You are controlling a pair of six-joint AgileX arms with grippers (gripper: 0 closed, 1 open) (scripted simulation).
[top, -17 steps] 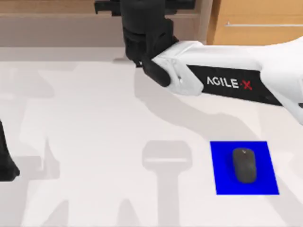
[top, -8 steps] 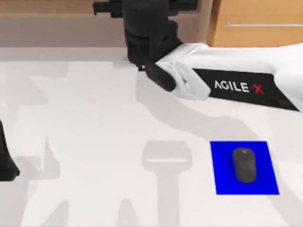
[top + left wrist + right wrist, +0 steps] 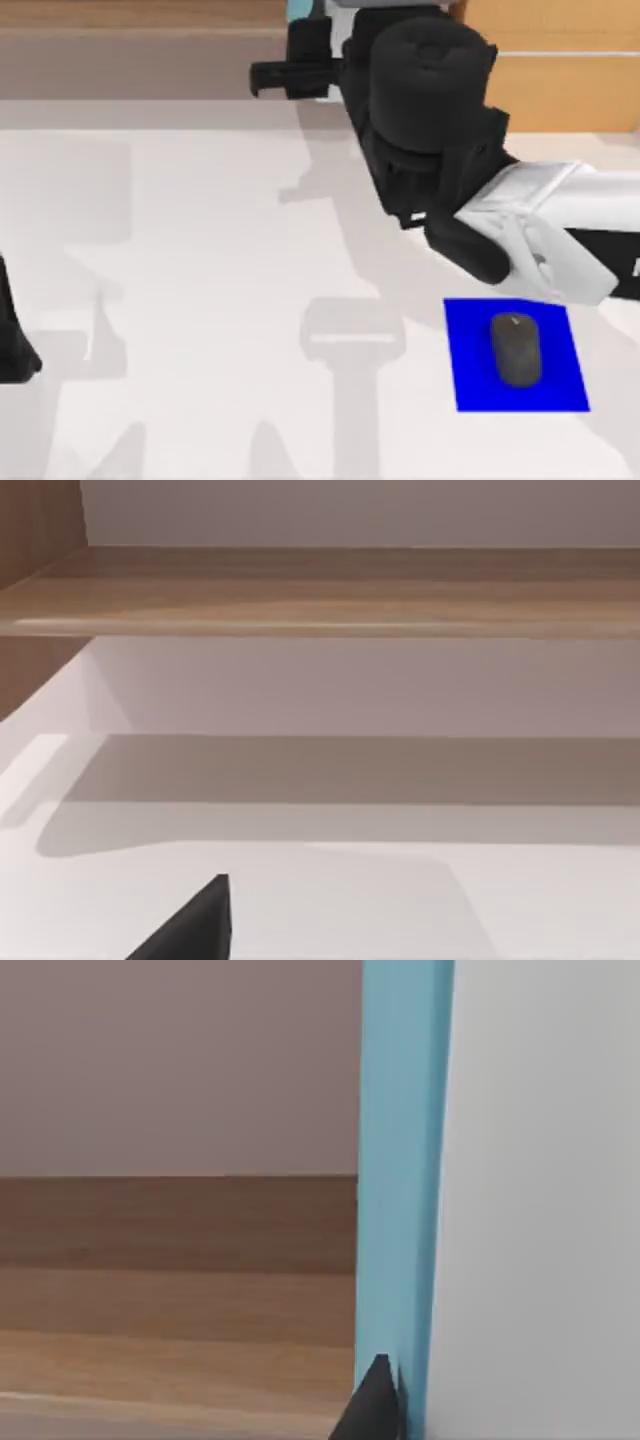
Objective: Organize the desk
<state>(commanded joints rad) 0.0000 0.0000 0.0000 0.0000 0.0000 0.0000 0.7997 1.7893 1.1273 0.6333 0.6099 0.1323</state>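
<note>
The right gripper (image 3: 305, 72) sits at the far edge of the wide white desk (image 3: 200, 300), up against the light-wood shelf unit (image 3: 140, 15), and it appears to be clamped on a thin, upright light-blue and white panel (image 3: 400, 1160), perhaps a book; a dark fingertip (image 3: 375, 1405) lies against its blue edge, which suggests the thing is held upright so it can stand on the shelf. How wide the fingers stand is hard to make out, since the arm's black wrist covers them from above. The panel is cut off in both views, so its full shape stays unclear. Toward the desk's near right corner a dark grey computer mouse (image 3: 516, 348) rests centred on a small blue rectangular mat (image 3: 470, 375), apparently already tidy. The left gripper (image 3: 12, 340) idles at the desk's left edge, mostly out of frame; I cannot tell its state.
</note>
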